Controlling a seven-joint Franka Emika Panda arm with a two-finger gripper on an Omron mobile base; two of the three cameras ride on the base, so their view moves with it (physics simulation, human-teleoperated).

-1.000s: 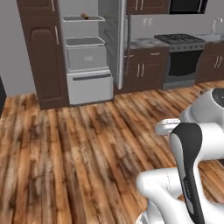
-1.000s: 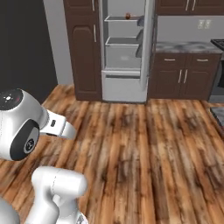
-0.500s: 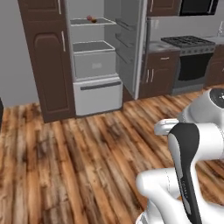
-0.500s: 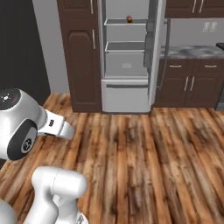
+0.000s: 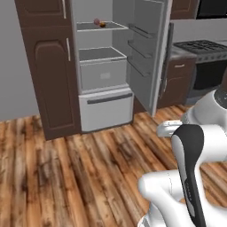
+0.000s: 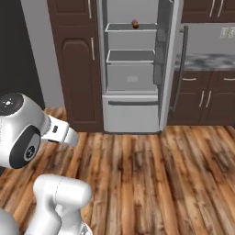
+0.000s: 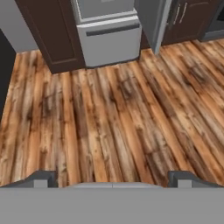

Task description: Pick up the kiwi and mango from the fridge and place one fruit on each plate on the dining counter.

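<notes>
Task barely started: fridge (image 5: 106, 71) stood open, mango (image 5: 102, 25) sat on the top shelf beside a dull red-pink ball (image 5: 96, 21); kiwi not made out, nothing picked yet. Gripper (image 7: 112, 177) was spread wide over the wood floor (image 7: 109, 118), empty, touching nothing.

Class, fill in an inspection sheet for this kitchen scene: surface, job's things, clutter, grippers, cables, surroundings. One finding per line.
Surface: wooden plank floor in front of the fridge, bare.
Job's things: fridge door open; mango on the top shelf; kiwi cannot be made out.
Clutter: a dull red-pink ball beside the mango.
Grippers: gripper open, empty, pointing at the floor.
Cables: nothing seen.
Surroundings: dark brown cabinet left of the fridge; stove to the right.
</notes>
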